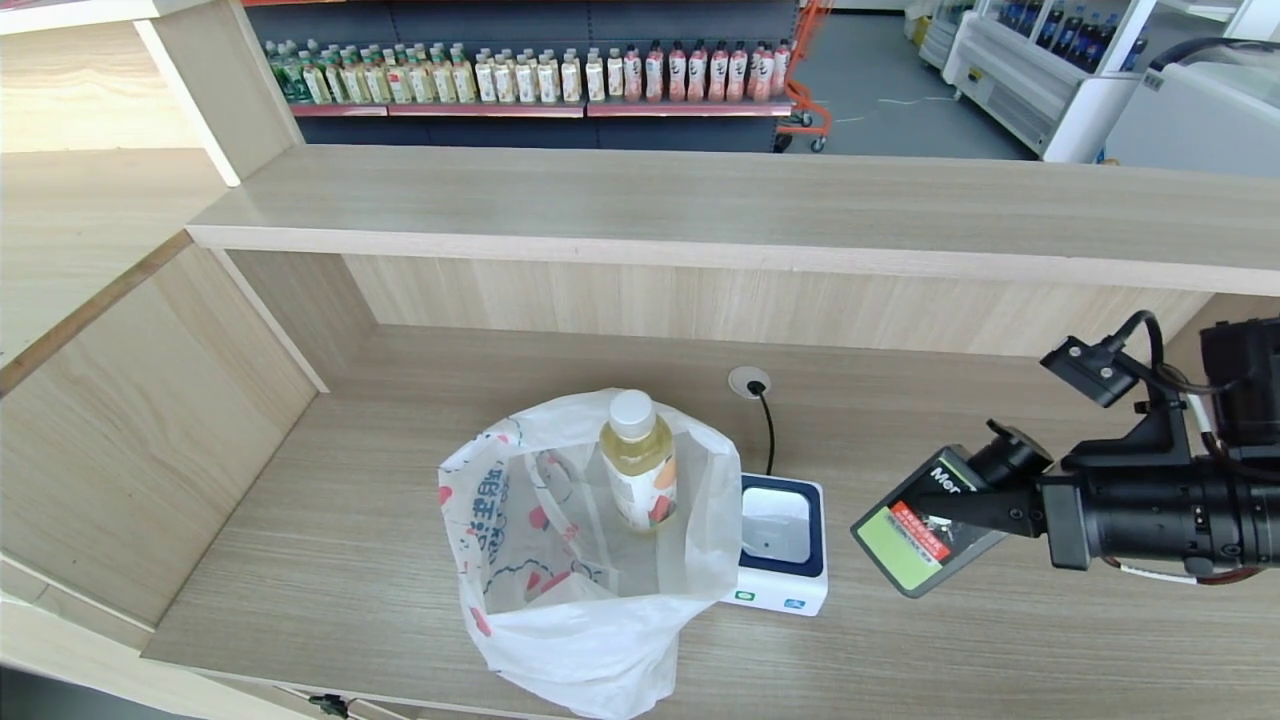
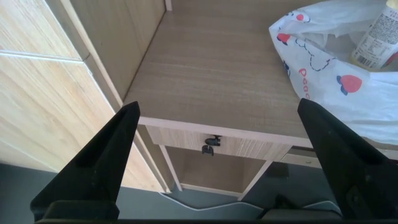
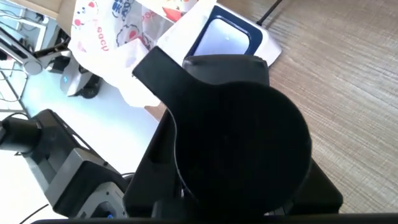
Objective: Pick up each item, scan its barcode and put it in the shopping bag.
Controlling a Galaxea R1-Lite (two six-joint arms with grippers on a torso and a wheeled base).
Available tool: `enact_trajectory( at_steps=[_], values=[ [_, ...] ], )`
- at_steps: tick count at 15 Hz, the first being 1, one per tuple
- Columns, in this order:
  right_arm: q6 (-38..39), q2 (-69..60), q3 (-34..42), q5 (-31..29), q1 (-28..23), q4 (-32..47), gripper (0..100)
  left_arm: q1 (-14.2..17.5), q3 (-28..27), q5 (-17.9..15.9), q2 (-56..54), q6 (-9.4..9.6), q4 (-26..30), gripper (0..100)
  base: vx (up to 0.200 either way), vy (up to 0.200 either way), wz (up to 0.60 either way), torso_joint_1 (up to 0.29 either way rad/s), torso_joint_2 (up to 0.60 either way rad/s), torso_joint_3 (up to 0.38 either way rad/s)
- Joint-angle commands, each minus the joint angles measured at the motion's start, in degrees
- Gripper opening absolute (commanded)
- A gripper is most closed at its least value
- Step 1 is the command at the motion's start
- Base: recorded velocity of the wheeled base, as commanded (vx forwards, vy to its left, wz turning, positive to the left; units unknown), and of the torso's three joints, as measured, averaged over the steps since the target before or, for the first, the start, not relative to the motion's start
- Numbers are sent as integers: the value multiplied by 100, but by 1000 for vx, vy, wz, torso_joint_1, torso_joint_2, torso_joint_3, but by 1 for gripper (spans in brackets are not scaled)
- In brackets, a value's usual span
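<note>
A white plastic shopping bag [image 1: 590, 570] stands open on the wooden counter, with a pale-yellow drink bottle [image 1: 638, 462] upright inside it. Just right of the bag lies the white and blue barcode scanner [image 1: 785, 548], window facing up. My right gripper [image 1: 978, 508] is shut on a black container [image 1: 915, 530] with a green and red label, held above the counter to the right of the scanner. In the right wrist view the black container [image 3: 242, 143] hides the fingers, with the scanner [image 3: 227, 37] beyond it. My left gripper [image 2: 217, 155] is open and holds nothing, low in front of the counter's near edge, left of the bag [image 2: 336, 68].
A raised wooden ledge [image 1: 700, 215] runs along the back of the counter and a side panel [image 1: 150, 430] closes its left end. The scanner's black cable [image 1: 768, 430] leads to a grommet behind it. Bare counter lies left of the bag and right of the scanner.
</note>
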Motion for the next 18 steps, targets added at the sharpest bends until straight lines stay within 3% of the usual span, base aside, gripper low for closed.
enact_trajectory(
  at_steps=[1, 18],
  values=[
    [-3, 181, -8, 75, 80, -56, 0, 4, 0, 1, -2, -2, -4, 100, 0, 0, 0, 0, 0, 0],
    [59, 1517, -316, 119, 616, -1163, 0, 4, 0, 1, -2, -2, -4, 100, 0, 0, 0, 0, 0, 0]
  ],
)
